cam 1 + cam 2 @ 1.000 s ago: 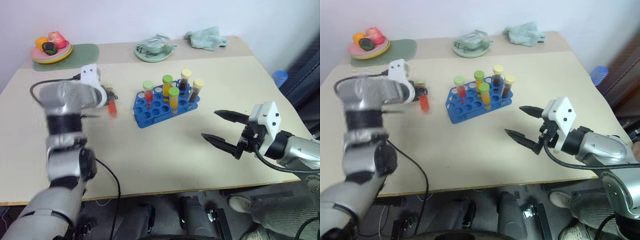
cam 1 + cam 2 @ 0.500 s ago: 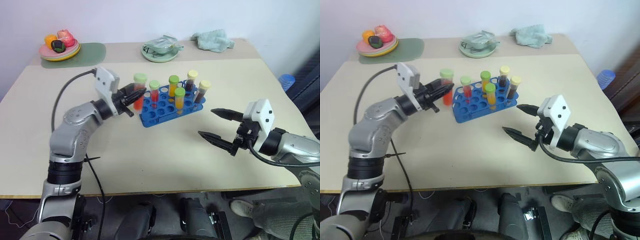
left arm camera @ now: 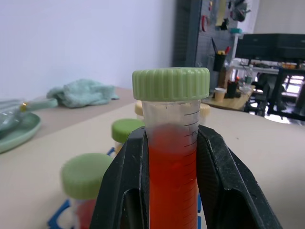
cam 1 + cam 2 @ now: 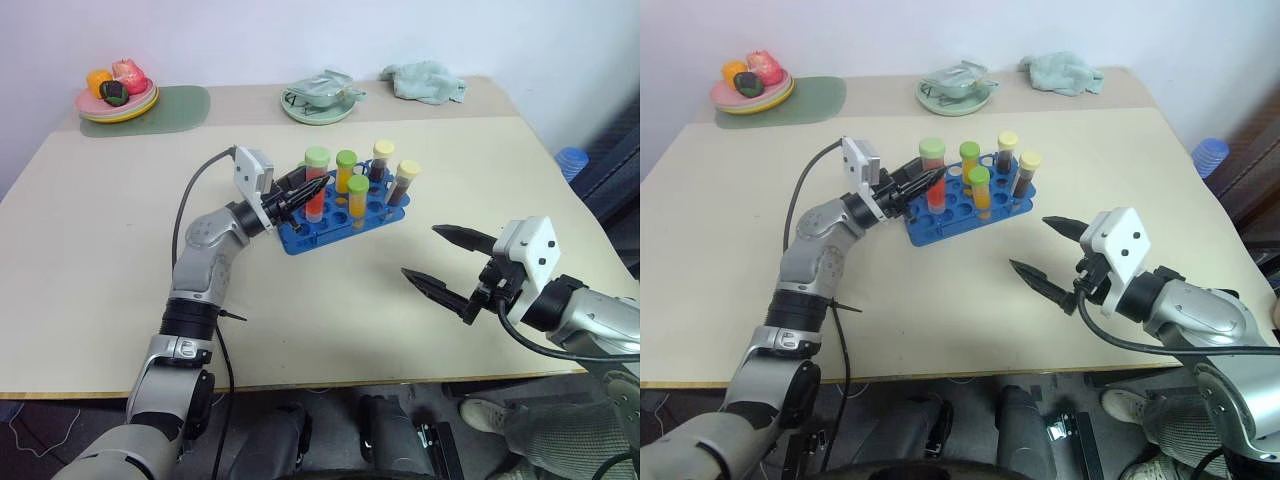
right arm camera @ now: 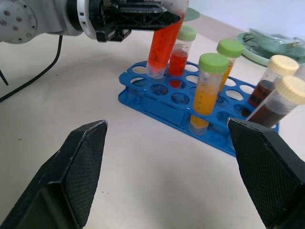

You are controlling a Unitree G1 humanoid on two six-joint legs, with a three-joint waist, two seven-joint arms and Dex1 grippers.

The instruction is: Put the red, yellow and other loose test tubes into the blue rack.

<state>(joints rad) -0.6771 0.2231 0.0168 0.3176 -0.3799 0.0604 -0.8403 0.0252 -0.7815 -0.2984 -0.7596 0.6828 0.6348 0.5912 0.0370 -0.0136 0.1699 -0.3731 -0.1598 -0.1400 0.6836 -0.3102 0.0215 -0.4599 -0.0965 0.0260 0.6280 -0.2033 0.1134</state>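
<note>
Your left gripper (image 3: 172, 191) is closed on the red tube (image 3: 172, 157), just under its green cap, and holds it over the near corner of the blue rack (image 4: 340, 212). The tube is stiff, light and smooth, so it can slip; keep the hold high near the cap. Your right gripper (image 4: 448, 261) stands open over the table (image 4: 330, 300).

At the far left of your counter (image 4: 90, 260) a plate (image 4: 118, 104) of fruit sits on a green mat (image 4: 180, 101). Further right along the back edge is a pale green dish (image 4: 318, 106) holding what may be crumpled wrapping. Beside it lies a green cloth (image 4: 424, 80).
</note>
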